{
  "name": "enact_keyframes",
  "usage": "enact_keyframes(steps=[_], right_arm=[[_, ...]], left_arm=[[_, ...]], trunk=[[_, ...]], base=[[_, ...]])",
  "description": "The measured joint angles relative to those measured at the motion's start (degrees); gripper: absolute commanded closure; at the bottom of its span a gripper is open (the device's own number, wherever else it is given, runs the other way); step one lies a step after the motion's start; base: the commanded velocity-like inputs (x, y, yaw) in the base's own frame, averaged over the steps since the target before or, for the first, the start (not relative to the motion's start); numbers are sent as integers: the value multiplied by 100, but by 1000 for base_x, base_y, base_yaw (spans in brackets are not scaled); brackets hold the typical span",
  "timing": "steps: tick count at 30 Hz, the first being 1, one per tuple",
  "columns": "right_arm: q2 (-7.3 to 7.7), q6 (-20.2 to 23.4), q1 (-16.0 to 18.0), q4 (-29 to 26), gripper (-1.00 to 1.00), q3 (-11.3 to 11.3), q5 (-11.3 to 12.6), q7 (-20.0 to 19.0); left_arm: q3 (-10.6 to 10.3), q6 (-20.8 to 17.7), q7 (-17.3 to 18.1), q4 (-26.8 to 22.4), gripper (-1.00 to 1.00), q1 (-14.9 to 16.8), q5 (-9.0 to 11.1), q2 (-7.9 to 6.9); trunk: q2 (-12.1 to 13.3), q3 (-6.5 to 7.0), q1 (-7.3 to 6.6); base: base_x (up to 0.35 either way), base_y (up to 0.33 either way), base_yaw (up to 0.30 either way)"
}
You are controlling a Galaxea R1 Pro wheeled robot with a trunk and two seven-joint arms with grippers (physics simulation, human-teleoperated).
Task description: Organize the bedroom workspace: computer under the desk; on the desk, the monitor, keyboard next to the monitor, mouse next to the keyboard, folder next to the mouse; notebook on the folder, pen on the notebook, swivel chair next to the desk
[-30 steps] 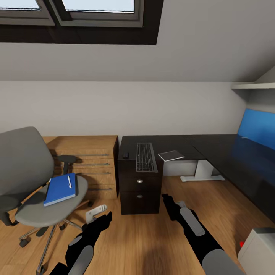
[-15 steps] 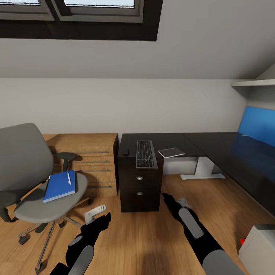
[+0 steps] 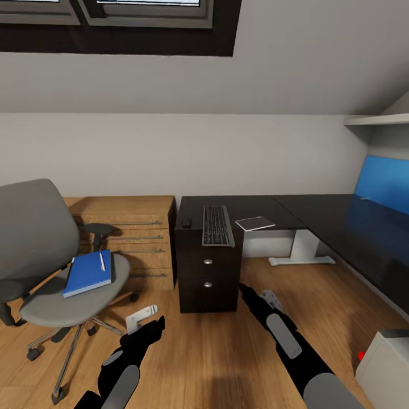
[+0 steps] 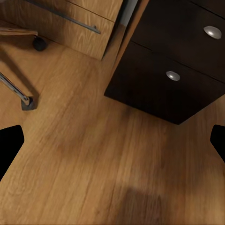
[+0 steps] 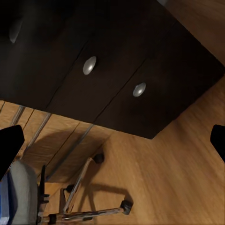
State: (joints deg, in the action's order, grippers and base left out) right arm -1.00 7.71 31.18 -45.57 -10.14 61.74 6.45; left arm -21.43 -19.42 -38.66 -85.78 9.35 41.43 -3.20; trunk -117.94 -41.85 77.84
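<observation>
- Two black robot grippers hang low over the wooden floor [image 3: 199, 352]: the left gripper [image 3: 152, 329] and the right gripper [image 3: 250, 295]. In each wrist view the fingers sit far apart and hold nothing.
- On the grey swivel chair [image 3: 57, 295] lies a flat blue folder [image 3: 88, 274] with a thin white pen [image 3: 102, 261] on top.
- On the dark L-shaped desk [image 3: 318, 210] sit a grey keyboard [image 3: 217, 225], a small black mouse [image 3: 187, 222] beside it, and a flat dark grey notebook [image 3: 255, 223].
- A white computer box [image 3: 386, 363] stands on the floor, near the desk.

Dark desk [image 3: 318, 211] ahead of both grippers carries keyboard [image 3: 217, 225], mouse [image 3: 187, 222] and a flat grey pad [image 3: 255, 223].
</observation>
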Motion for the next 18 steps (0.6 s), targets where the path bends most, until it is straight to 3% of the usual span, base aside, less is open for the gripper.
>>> enact_keyframes(steps=[2, 3, 10, 18], right_arm=[[28, 58, 0, 44, -100, 6, 6, -227], [107, 123, 0, 89, -100, 1, 7, -519], [125, 134, 0, 94, -100, 121, 200, -634], [14, 120, 0, 109, -100, 106, 278, -623]], left_arm=[[-3, -3, 0, 4, -100, 0, 0, 0], [-24, -5, 0, 12, -100, 0, 1, 0], [-301, -7, 8, 263, -100, 0, -26, -8], [-344, -6, 10, 287, -100, 0, -33, -16]], trunk=[[0, 0, 0], [0, 0, 0], [0, 0, 0], [0, 0, 0]], base=[[0, 0, 0], [0, 0, 0], [0, 0, 0], [1, 1, 0]])
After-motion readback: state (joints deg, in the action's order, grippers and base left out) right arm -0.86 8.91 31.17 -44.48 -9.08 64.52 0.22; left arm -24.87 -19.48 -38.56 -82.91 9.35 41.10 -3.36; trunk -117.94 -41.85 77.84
